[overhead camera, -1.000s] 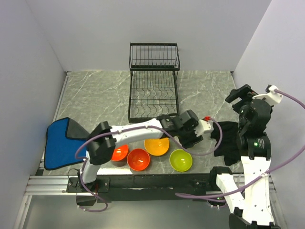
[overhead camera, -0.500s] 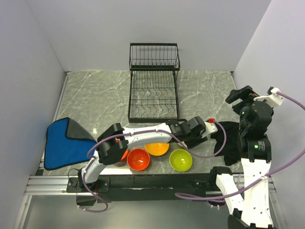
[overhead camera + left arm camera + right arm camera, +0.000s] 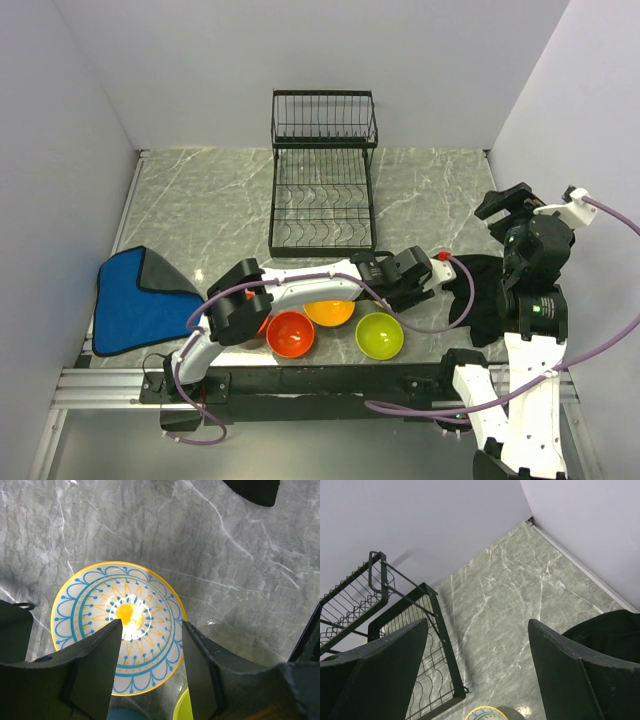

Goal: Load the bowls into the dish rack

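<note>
Grey marbled table (image 3: pixel 200 210), pale walls on three sides. Along the near edge the bowls sit in a row: a red bowl (image 3: pixel 290 334), an orange bowl (image 3: pixel 328 313) just behind it, a green bowl (image 3: pixel 380 336) to the right, and a second red one (image 3: pixel 261 323) mostly hidden under the left arm's elbow. None of these has moved in the last second.

The left arm has: its elbow has swung right and its forearm now covers more of the orange bowl. That carries the left gripper (image 3: pixel 405 283) a little right, to just behind the green bowl. The wrist view shows why. The patterned bowl (image 3: pixel 125 605) lies upright on the table directly below. The fingers stand partly apart and hold nothing, their tips spanning the bowl's right rim. They appear to be above it, not touching. This looks like an approach on that bowl; the next step is probably to drop over its rim and close.

A blue cloth (image 3: pixel 130 300) lies at the left and a black cloth (image 3: pixel 485 300) at the right, beside the right arm, which has barely shifted. The right gripper (image 3: pixel 479 625) hangs raised, fingers wide and empty.

Farthest back, the rack (image 3: pixel 322 200) stands near the wall with no bowl in it, so loading has yet to start.
</note>
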`<state>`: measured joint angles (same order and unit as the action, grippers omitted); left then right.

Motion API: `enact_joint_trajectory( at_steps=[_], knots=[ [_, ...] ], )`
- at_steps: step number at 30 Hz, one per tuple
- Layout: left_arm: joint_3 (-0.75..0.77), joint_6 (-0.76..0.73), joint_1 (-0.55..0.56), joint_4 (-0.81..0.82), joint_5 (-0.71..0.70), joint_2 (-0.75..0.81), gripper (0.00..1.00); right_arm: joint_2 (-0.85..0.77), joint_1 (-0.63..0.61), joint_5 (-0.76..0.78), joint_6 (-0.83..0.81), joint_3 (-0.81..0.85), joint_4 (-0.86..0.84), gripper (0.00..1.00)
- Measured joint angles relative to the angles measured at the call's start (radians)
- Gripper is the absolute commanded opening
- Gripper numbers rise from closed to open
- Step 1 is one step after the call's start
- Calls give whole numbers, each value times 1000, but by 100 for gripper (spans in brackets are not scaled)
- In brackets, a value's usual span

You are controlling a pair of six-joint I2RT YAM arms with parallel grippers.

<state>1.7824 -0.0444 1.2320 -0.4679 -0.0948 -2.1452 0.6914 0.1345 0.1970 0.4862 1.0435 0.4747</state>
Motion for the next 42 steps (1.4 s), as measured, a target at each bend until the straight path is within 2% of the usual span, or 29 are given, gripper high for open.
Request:
enact_joint_trajectory(
  at_steps=[11,19,23,42],
  knots=[
    [-11,-9,1,-5,-1,-14,57,-4,4,-18,8,-18,-3,88],
    [-11,-14,11,-5,-27,-14,61,-4,4,-28,14,-32,1,88],
    [-13,-13,18,-8,-34,-11,58,-4,4,-30,14,-32,2,88],
    [-57,-11,59,-6,-23,42,61,-29,11,-53,19,-32,20,88]
  ],
)
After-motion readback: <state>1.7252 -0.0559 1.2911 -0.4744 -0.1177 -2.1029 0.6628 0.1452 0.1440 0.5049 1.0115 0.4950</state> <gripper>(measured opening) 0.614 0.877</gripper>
